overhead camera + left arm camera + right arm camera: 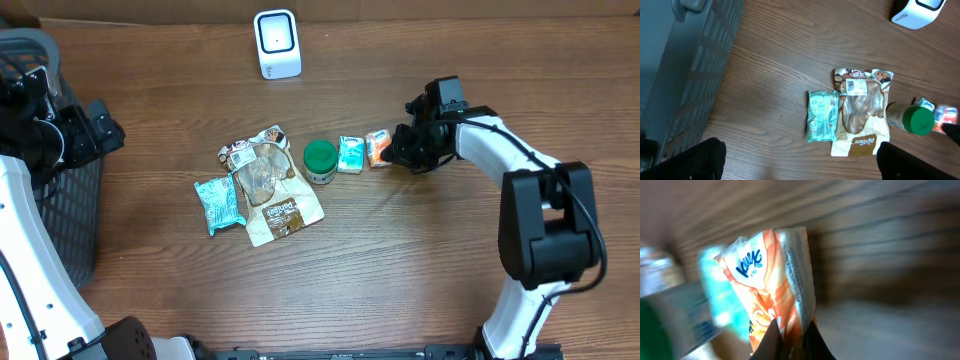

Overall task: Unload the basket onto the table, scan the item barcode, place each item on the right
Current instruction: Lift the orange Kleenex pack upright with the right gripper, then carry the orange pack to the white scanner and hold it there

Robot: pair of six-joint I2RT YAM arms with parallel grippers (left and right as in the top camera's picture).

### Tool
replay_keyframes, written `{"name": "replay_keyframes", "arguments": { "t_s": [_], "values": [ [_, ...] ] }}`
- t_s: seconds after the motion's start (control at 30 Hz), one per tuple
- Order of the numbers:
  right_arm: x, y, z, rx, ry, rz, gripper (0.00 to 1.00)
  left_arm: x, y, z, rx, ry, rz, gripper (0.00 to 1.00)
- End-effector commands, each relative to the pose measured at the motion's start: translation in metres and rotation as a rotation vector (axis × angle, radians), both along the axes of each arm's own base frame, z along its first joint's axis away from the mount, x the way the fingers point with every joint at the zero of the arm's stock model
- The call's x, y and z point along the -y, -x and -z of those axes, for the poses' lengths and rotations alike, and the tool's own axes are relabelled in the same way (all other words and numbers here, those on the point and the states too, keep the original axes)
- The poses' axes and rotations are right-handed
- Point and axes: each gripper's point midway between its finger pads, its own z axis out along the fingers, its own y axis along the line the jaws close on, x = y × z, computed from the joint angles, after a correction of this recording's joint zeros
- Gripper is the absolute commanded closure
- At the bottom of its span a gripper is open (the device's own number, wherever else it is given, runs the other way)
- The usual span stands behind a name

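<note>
Now, your right gripper (402,150) is pressed shut on the orange tissue pack (378,148), pinching it by one thin end. The pack is coming up off the wooden table (420,280), just beside a blue-green pack (350,154). A green-lid jar (320,160) comes next in the row. Your left gripper (802,162) is spread wide with nothing in it, far off by the black basket (70,210).

Keep lifting the pack straight up and go slow. It is soft and you only have a small bit of it, so a quick pull could make it slip out. Going straight up also means you do not bump the pack next to it.

Then carry it to the white scanner (277,43) at the back of the table. The close view is blurry and I cannot find the barcode there, so it may be on the far side. Turn your wrist until the stripes face the scanner's window. Hold the pack flat and calm in front of it, not too near, and do not squash it
</note>
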Motion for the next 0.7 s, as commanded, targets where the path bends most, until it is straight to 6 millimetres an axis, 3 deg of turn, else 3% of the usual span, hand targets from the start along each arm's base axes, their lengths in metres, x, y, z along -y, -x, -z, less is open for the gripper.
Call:
{"name": "replay_keyframes", "arguments": {
  "t_s": [0.0,0.17,0.33,0.53,0.67],
  "values": [
    [-0.025,0.004,-0.085,0.153,-0.191,-0.077,0.96,0.001,-0.003,-0.004,0.016,0.002,0.02,0.0],
    [-0.048,0.024,-0.166,0.255,-0.452,-0.184,0.96,0.001,-0.003,-0.004,0.016,0.002,0.02,0.0],
    [-0.064,0.041,-0.221,0.244,-0.688,-0.252,0.96,0.001,-0.003,-0.004,0.016,0.002,0.02,0.0],
    [-0.07,0.049,-0.26,0.155,-0.869,-0.293,0.96,0.001,-0.003,-0.004,0.016,0.002,0.02,0.01],
    [-0.071,0.051,-0.272,0.103,-0.912,-0.297,0.96,0.001,-0.003,-0.004,0.016,0.002,0.02,0.0]
  ]
}}
